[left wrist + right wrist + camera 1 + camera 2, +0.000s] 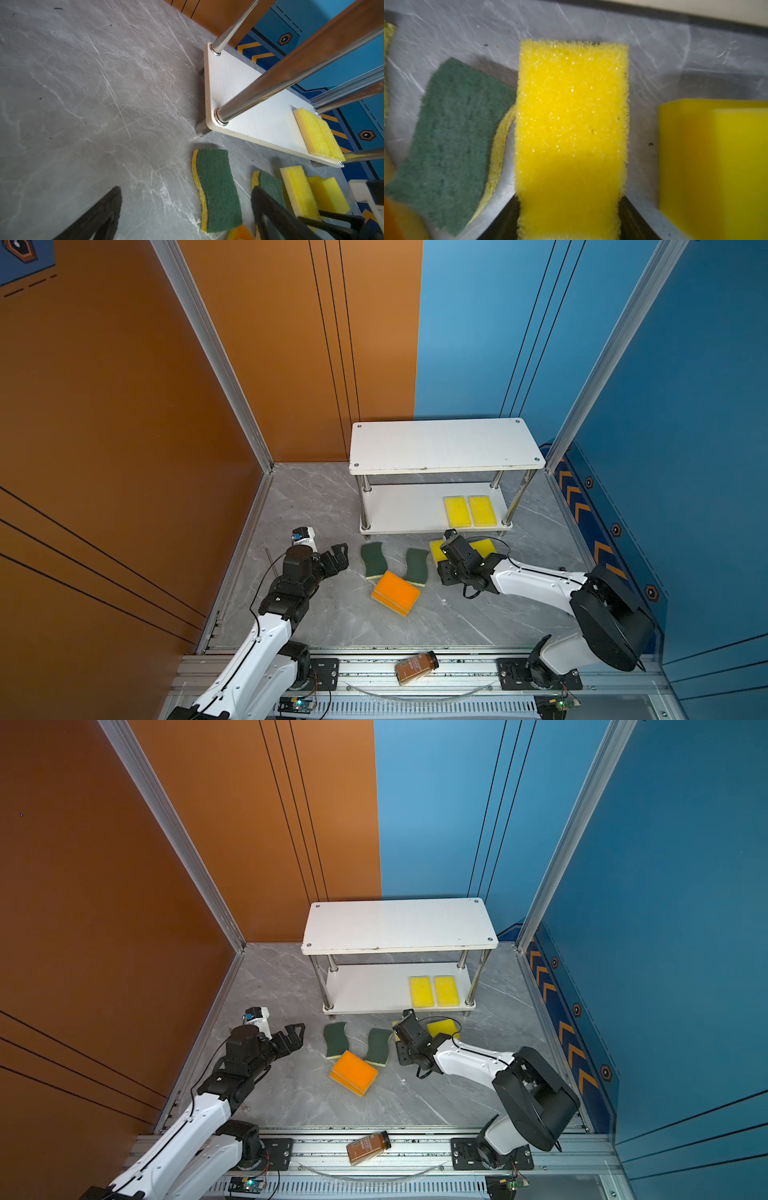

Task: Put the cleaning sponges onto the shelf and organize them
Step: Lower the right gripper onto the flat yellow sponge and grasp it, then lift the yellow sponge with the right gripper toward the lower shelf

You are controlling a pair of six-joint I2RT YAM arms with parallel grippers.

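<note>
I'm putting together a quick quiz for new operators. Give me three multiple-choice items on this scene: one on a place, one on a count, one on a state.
1. The two yellow sponges on the shelf lie on: A the top board; B the lower board; C both boards.
2. Green-topped sponges on the floor: A one; B four; C two.
3. The left hand is: A open and empty; B shut on a sponge; C shut on a bottle.
Key: 1 B, both lie side by side at its right end. 2 C, two wavy ones lie in front of the shelf. 3 A, its fingers stand apart with nothing between them.
</note>
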